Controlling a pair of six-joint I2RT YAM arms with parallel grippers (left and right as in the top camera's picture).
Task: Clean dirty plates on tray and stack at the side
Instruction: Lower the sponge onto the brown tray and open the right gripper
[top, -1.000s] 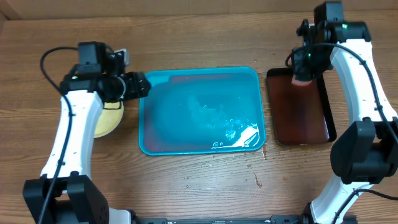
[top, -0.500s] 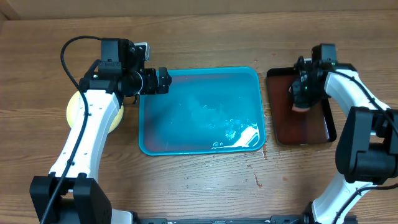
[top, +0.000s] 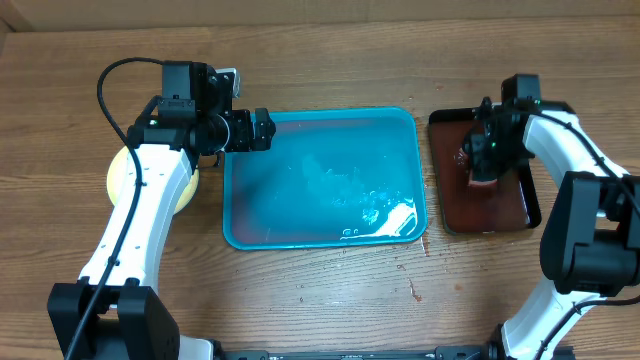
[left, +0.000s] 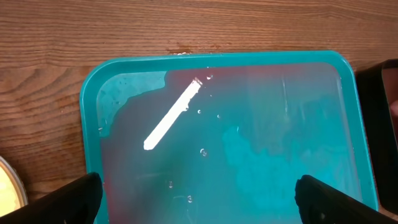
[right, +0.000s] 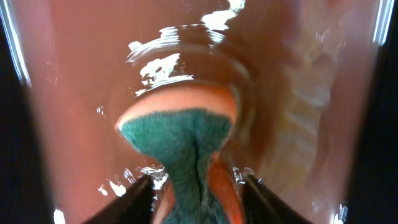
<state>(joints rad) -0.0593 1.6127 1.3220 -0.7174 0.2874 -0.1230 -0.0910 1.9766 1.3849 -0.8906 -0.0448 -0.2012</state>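
The turquoise tray (top: 325, 240) lies mid-table holding shallow, faintly reddish water and no plates. In the left wrist view its left rim (left: 90, 124) shows. Pale yellow plates (top: 118, 178) rest on the wood to the tray's left, partly hidden under my left arm; one edge shows (left: 9, 186). My left gripper (top: 263, 130) (left: 199, 199) hangs open over the tray's far left end, holding nothing. My right gripper (top: 483, 168) (right: 196, 193) is low in the brown tray. Its jaws stand parted around a creased green-and-orange sponge (right: 180, 130) that sits in the water.
The dark brown-red tray (top: 500, 210) (right: 74, 93) sits right of the turquoise tray and holds reddish water. Bare wooden table lies in front of both trays, with a few small droplets near the turquoise tray's front right corner.
My left arm swung right from the plates to the tray's left end, its jaws widening. My right arm came down to the brown tray's middle, and its jaws have just spread off the sponge.
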